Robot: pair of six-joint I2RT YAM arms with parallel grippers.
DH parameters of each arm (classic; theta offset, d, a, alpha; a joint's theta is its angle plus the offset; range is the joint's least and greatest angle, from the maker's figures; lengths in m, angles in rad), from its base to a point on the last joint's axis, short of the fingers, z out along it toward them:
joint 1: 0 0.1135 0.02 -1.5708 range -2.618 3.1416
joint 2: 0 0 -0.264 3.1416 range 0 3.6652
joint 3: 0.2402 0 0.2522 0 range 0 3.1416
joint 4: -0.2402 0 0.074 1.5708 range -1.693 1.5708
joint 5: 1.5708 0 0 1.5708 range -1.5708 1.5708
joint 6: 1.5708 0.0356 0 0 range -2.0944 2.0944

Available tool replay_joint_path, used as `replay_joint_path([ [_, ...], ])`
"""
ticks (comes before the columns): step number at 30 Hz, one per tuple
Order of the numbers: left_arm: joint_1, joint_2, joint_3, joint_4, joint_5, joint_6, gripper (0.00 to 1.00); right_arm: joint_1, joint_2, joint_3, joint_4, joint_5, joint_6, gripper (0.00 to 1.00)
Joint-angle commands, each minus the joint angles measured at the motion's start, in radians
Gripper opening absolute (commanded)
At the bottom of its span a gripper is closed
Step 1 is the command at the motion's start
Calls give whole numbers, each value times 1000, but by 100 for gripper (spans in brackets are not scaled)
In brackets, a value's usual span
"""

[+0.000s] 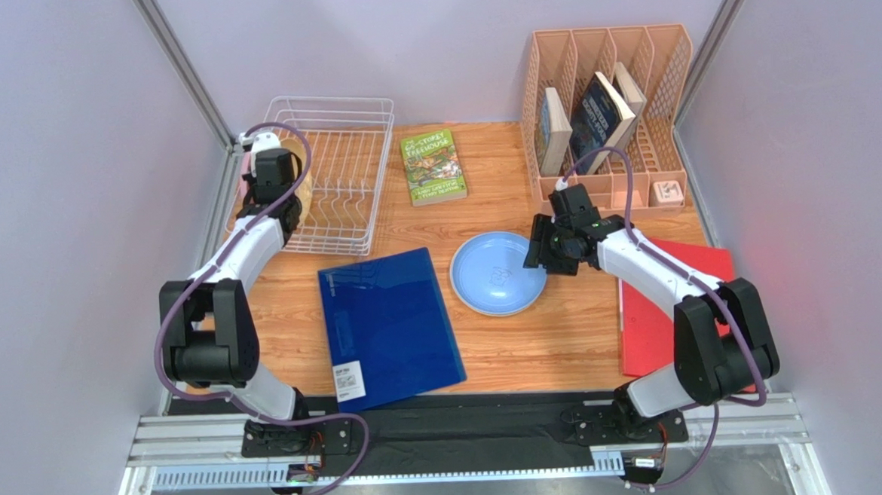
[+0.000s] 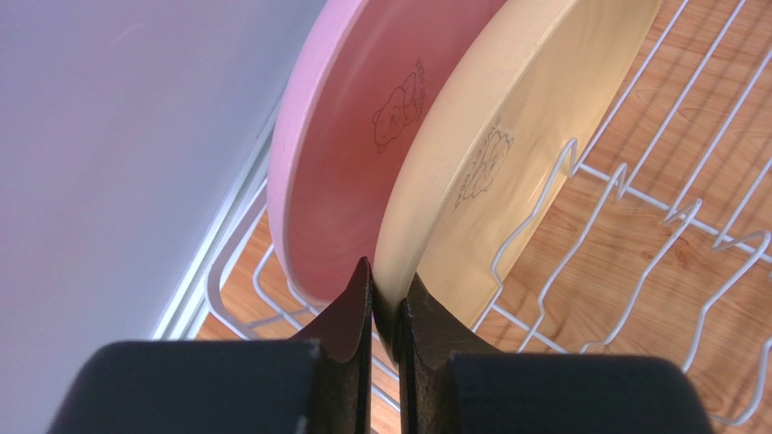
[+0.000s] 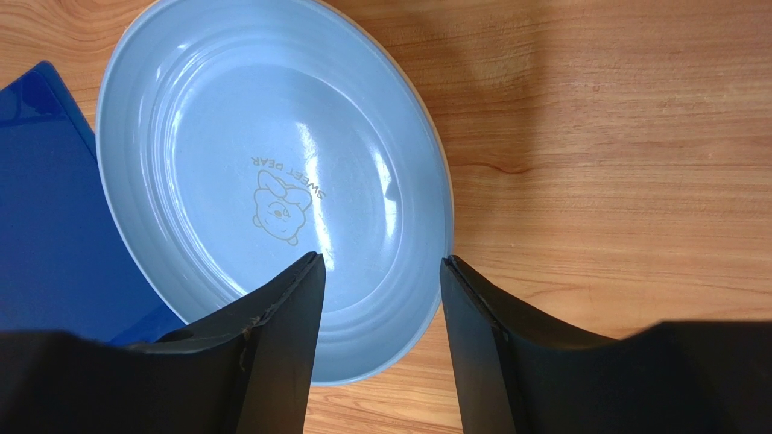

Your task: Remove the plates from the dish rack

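Note:
In the white wire dish rack (image 1: 375,149) at the back left, a pink plate (image 2: 335,181) and a pale yellow plate (image 2: 525,117) stand on edge side by side. My left gripper (image 2: 388,294) is shut on the yellow plate's lower rim, one finger on each face, with the pink plate just left of it. In the top view the left gripper (image 1: 288,201) sits over the rack's left side. A light blue plate (image 1: 493,277) lies flat on the table. My right gripper (image 3: 381,271) hangs open over the near right edge of this blue plate (image 3: 272,163), holding nothing.
A dark blue folder (image 1: 391,324) lies left of the blue plate and a red folder (image 1: 653,316) to its right. A green book (image 1: 432,167) lies beside the rack. A peach lattice organiser (image 1: 608,92) with books stands at the back right. Grey walls close in both sides.

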Motion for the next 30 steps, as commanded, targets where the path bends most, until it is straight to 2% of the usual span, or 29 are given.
replay_joint_path([
  [1, -4, -21, 55, -30, 84, -150, 3, 3, -9, 32, 33, -7, -5, 55],
  [3, -4, -19, 65, -47, 98, -162, 0, 3, -10, 32, 33, -7, -4, 55],
  [7, -4, -32, 78, -68, 105, -178, 0, 1, -7, 32, 32, -8, -5, 55],
  [13, -6, -91, 58, -47, 52, -161, 0, 4, 4, 26, 41, -19, 3, 55],
  [21, -36, -105, 4, 27, -120, -107, 0, 4, 17, 29, 40, -22, -2, 55],
  [25, -88, -84, -13, 51, -267, -87, 0, 4, 27, 28, 43, -23, -5, 55],
  [30, -165, -72, -33, 171, -460, 9, 0, 3, 34, 29, 40, -24, -10, 55],
])
